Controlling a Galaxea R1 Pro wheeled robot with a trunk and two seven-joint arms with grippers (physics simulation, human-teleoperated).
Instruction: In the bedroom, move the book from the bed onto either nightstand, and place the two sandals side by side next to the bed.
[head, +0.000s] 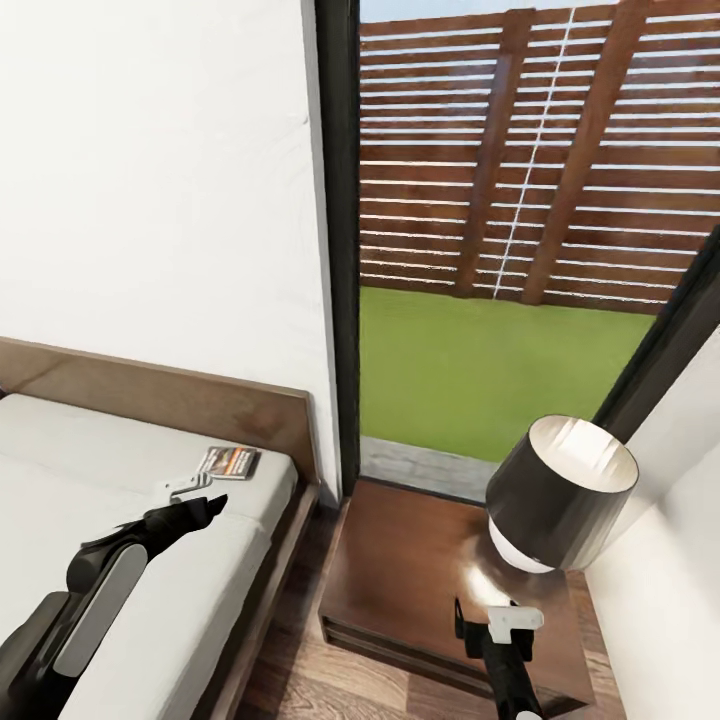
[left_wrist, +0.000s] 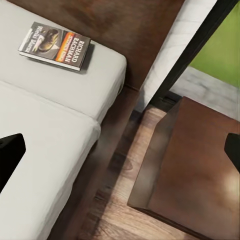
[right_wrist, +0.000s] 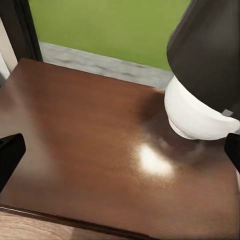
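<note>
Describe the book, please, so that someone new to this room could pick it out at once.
Start at the bed with its pale mattress and brown headboard. Near the headboard, at the corner closest to the nightstand, lies the book, flat. It is small and thin, with an orange and black cover.

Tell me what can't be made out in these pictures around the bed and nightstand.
- Bed: its foot and far side are cut off by the head view's left and bottom edges.
- Book: the small cover print is too blurred to read in the head view.
- Lamp: the shade's top is cut off by the right wrist view's edge.
- Nightstand: its front is hardly visible from the head view's steep angle.
</note>
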